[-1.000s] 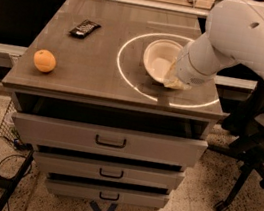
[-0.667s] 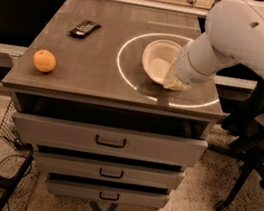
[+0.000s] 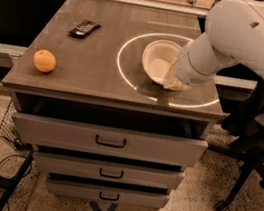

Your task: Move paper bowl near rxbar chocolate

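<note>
Fingers (image 3: 175,81) sit at the four-o'clock rim of the paper bowl (image 3: 157,61), on the table (image 3: 93,67)'s three-o'clock side — clamped or not, I cannot tell. Grasp step, I reckon; next, open the fingers wider.

paper bowl (image 3: 158,59) — white, right of centre | rxbar chocolate (image 3: 85,28) — black, flat, back-left | claw (image 3: 172,81) at bowl's rim
</note>
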You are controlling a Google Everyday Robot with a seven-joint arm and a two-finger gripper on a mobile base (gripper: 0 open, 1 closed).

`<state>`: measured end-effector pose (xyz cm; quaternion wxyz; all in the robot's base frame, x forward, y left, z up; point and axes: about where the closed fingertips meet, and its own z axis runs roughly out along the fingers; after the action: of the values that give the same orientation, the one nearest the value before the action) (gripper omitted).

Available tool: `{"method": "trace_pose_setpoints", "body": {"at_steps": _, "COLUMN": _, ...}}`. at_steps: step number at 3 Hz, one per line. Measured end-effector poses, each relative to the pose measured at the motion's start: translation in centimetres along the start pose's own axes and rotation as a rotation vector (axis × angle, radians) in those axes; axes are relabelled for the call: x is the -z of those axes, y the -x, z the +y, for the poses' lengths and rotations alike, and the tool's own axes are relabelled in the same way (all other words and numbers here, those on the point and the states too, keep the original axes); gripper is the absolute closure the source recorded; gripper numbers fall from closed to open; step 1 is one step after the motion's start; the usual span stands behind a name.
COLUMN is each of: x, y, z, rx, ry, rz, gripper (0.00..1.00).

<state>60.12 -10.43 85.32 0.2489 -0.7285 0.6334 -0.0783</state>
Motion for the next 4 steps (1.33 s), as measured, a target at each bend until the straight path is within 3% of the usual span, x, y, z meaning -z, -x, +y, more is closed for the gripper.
{"method": "trace_pose_setpoints", "body": {"at_steps": 3, "x": 0.19, "y": 0.22, "z": 0.09, "rx": 0.005, "ry": -0.001, "rz": 0.001, "gripper": 0.12}}
{"method": "trace_pose_setpoints", "body": {"at_steps": 4, "x": 0.25, "y": 0.28, "z": 0.11, "rx": 0.006, "ry": -0.001, "rz": 0.001, "gripper": 0.00}}
